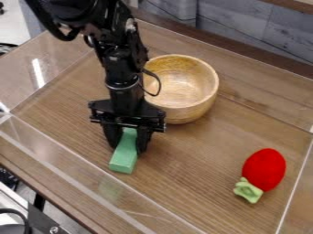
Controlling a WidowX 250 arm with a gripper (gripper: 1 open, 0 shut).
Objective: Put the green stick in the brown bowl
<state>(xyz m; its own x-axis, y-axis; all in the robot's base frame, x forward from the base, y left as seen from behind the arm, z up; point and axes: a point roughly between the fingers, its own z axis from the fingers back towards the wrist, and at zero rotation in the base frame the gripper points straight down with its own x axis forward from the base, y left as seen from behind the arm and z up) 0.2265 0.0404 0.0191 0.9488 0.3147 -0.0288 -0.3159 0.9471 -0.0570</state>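
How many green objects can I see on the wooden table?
2: the plain green rectangular stick under the black gripper, near the tray's front wall, and the small light-green leafy base below the red toy at right.

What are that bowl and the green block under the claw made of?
The brown bowl looks like turned wood: pale tan, thick walls, visible grain, a soft sheen. The green stick has flat faces and even matte colour, so painted wood or plastic; the picture cannot settle which.
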